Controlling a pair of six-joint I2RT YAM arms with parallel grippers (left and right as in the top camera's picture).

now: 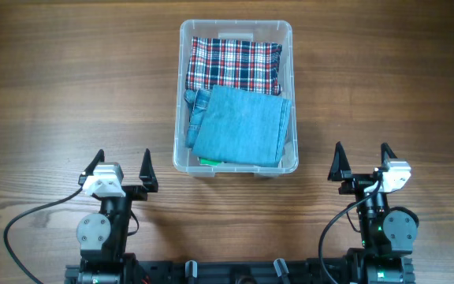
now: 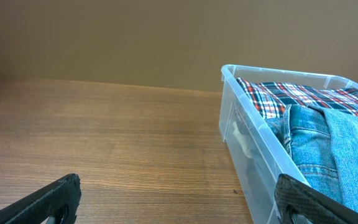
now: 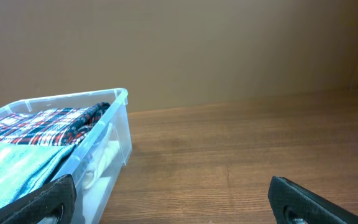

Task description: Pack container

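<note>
Nearest to the view from above are the two arms at the near edge of the tabletop (image 1: 46,95). The left tool (image 1: 122,164) and the right tool (image 1: 362,158) both point to the far side. Each has its jaws spread fully wide and holds nothing, and neither touches anything.

The container (image 1: 235,24) stands in the middle of the tabletop, a little farther than the tools and between them in the left-right direction. It is upright with the open side upward. Its long axis runs from near to far, and the short sides face the arms and the far edge.

Inside, a plaid cloth (image 1: 233,65) in red, white and dark blue lies folded at the far end. A blue denim piece (image 1: 239,125) lies over the near part, turned slightly, and it covers the near edge of the plaid cloth. Under the denim, a small green strip (image 1: 209,162) shows at the near wall; what it is, I cannot tell.

In the left wrist view, only the tips of the dark fingers (image 2: 48,202) show, cut off by the lower edge, and the container's right side is also cut off. In the right wrist view, something white (image 3: 101,163) shows through the clear wall, but its shape is not clear.
</note>
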